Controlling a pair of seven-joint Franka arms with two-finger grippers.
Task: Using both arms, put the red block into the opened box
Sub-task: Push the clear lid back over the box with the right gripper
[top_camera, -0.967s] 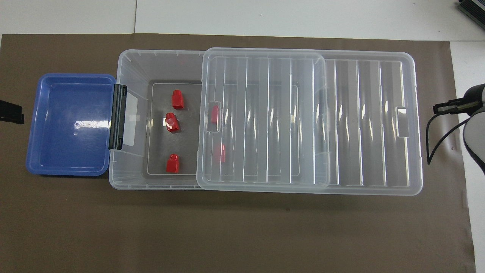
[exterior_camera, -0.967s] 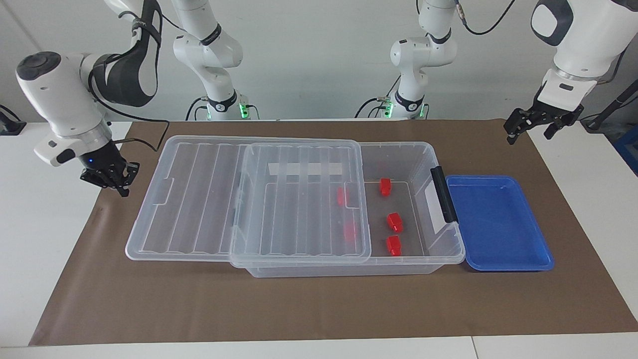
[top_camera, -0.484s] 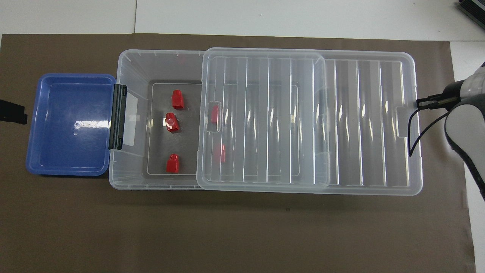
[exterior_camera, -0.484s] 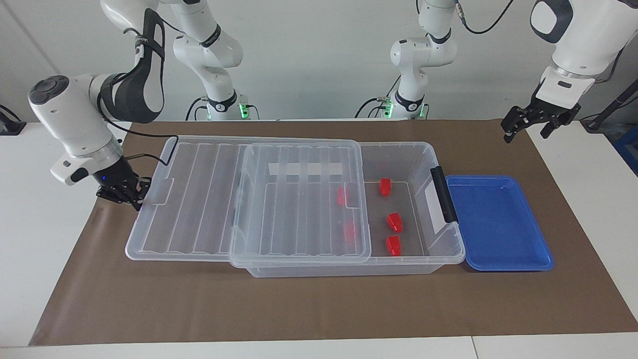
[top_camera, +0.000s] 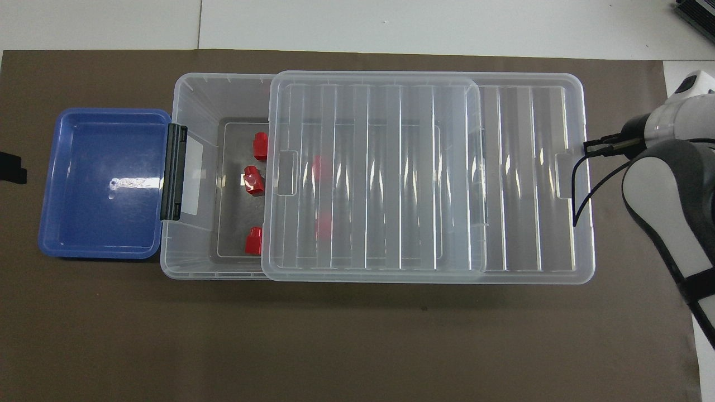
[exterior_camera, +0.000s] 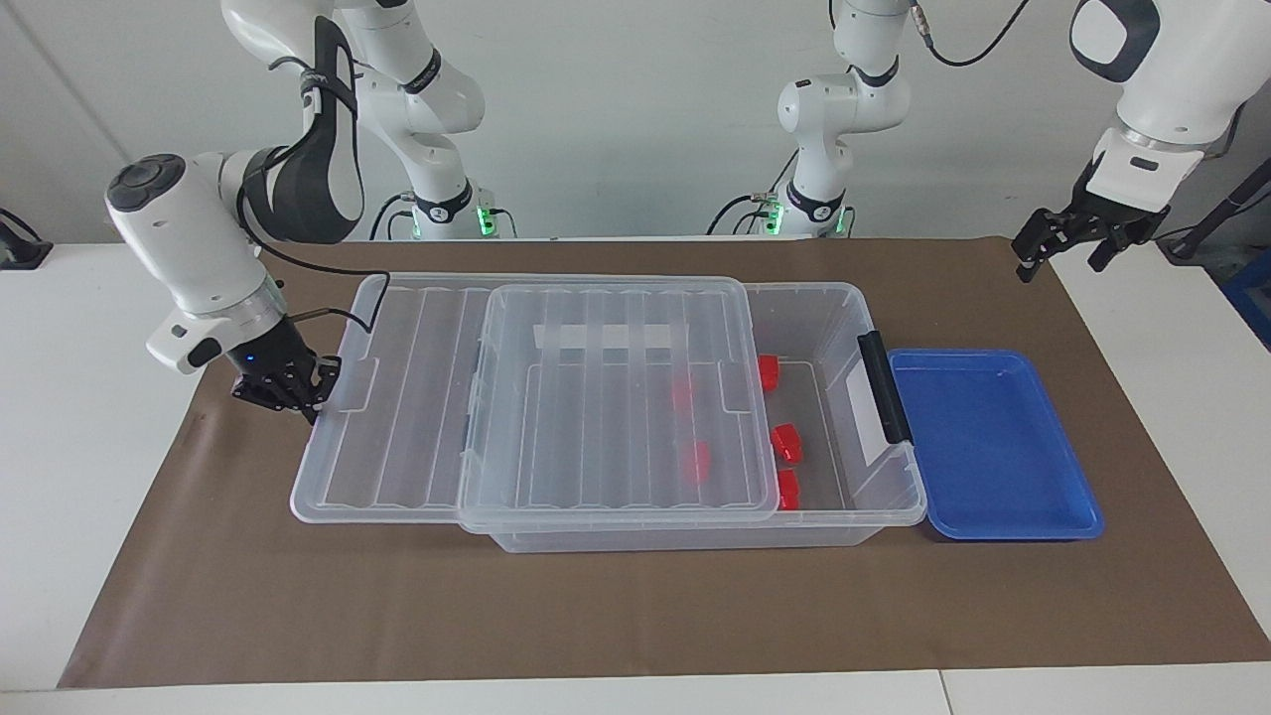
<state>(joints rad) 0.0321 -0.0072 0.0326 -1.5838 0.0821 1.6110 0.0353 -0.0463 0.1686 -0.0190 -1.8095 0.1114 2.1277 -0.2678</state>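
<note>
My right claw [exterior_camera: 298, 390], fingertips pressed together, touches the ribbed clear plastic lid's [exterior_camera: 556, 397] end edge; left claw [exterior_camera: 1067, 238] spread, waiting above the desk [exterior_camera: 596, 616].

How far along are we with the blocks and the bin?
Done: five red blocks lie in the clear bin; the blue tray holds none. In hand: the shut right gripper is against the lid at its end, the lid covering most of the bin. The left gripper waits, open. Left: the end by the black latch is still uncovered.
</note>
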